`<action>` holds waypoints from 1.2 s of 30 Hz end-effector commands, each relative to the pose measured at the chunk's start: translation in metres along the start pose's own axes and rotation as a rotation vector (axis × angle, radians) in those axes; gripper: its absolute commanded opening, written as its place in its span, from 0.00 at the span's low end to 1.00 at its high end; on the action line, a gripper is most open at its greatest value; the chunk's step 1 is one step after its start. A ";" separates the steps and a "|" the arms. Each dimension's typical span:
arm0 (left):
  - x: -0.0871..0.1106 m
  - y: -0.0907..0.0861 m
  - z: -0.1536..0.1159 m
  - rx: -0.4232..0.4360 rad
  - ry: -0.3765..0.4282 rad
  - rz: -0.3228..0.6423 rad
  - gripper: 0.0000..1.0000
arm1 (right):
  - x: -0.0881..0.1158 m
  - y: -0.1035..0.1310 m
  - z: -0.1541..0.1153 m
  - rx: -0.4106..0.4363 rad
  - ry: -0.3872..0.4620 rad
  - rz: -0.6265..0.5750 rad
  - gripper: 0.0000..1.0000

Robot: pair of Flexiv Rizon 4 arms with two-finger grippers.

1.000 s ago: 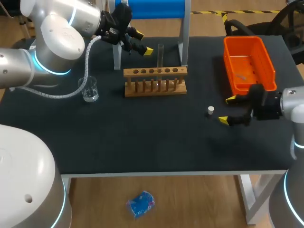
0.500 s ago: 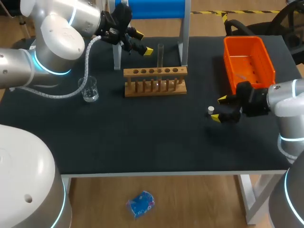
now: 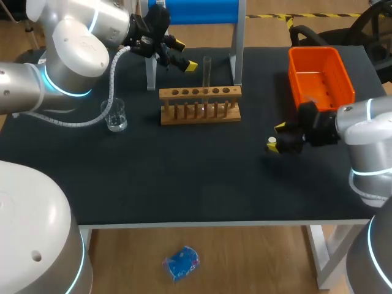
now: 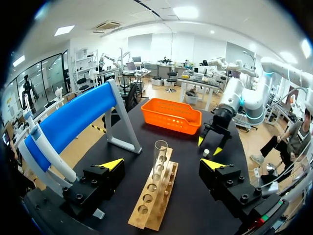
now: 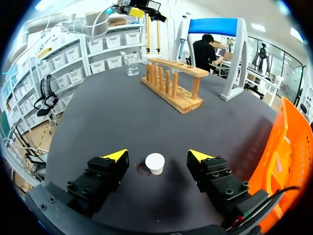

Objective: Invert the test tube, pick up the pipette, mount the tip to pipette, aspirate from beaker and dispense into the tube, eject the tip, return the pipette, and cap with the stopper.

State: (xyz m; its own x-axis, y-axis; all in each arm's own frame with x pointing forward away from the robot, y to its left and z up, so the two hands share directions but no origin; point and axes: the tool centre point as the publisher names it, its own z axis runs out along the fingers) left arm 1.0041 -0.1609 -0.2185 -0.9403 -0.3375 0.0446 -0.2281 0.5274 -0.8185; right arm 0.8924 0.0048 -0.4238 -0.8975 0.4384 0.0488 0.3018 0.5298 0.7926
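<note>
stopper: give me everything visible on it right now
The stopper is a small white plug, seemingly tapered with the wider end up, matte like rubber or plastic. It stands upright on the black table, apart from the wooden rack and the orange bin. It sits between the open jaws of the right gripper; neither jaw touches it. Only the tabletop contacts it.

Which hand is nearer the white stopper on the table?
Right. The right hand has the stopper between its open fingers, not gripped. The left hand is far across the table, beside the test tube in the wooden rack.
</note>
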 end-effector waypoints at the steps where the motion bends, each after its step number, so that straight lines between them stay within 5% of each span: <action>1: 0.000 -0.001 -0.001 -0.006 0.002 -0.001 1.00 | -0.001 0.001 0.005 0.001 -0.003 0.000 0.72; 7: 0.000 -0.001 -0.001 -0.006 0.002 -0.001 1.00 | -0.002 0.003 0.006 0.003 -0.005 -0.001 0.49; 36: 0.000 -0.001 -0.001 -0.006 0.002 -0.001 1.00 | 0.000 -0.001 0.004 0.020 0.004 0.007 0.42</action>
State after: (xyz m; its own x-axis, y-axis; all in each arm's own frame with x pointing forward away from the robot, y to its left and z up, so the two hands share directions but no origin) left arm 1.0040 -0.1609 -0.2185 -0.9403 -0.3375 0.0446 -0.2281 0.5273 -0.8185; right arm 0.8921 0.0075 -0.4271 -0.8951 0.4426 0.0540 0.3146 0.5410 0.7800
